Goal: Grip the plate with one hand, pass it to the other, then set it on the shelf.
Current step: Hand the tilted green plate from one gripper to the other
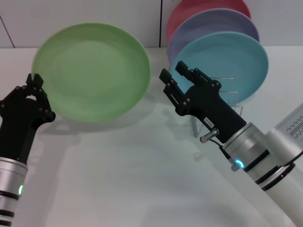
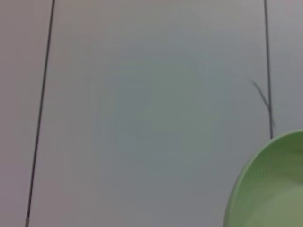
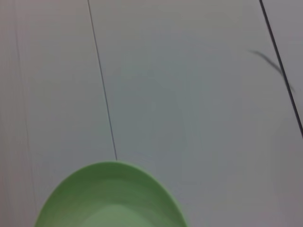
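Plate: your light green plate stands tilted above the white table, its rim pinched at the near-left edge by the left gripper.
Left fingers: narrow, clamped on the plate's rim.
Right gripper: it hovers just off the plate's right edge, apart from it; its fingers are half open.
Shelf: the wire shelf sits just behind your right fingers, holding a turquoise plate, a lavender plate and a pink plate.
Wrist views: both show the green plate's rim against a pale panelled wall.
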Controlling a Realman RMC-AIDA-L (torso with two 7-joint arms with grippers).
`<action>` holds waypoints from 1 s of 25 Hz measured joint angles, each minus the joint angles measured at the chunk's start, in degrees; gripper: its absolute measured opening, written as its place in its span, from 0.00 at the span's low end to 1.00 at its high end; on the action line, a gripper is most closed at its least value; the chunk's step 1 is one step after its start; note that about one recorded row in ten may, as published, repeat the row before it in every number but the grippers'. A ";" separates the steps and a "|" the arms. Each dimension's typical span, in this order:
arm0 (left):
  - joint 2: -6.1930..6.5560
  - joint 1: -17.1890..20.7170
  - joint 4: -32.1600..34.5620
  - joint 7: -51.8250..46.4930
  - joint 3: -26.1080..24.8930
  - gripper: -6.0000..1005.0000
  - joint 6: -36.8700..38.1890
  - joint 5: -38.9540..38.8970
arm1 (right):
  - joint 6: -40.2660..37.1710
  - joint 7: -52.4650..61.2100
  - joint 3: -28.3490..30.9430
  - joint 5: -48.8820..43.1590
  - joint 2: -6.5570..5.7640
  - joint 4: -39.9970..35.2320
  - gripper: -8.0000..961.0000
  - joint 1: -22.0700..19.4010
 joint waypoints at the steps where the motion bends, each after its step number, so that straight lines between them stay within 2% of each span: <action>1: -0.01 -0.20 0.00 0.69 0.81 0.04 0.20 -0.77 | 0.36 -0.01 0.03 -0.01 0.01 0.08 0.47 0.03; 5: 0.00 -0.95 0.06 2.95 2.62 0.04 0.33 -2.79 | 1.79 -0.12 0.17 -0.02 0.01 0.12 0.47 0.15; 25: 0.00 -1.35 -0.27 6.30 3.51 0.04 0.74 -3.23 | 8.12 -0.15 0.80 0.04 0.06 0.14 0.47 2.74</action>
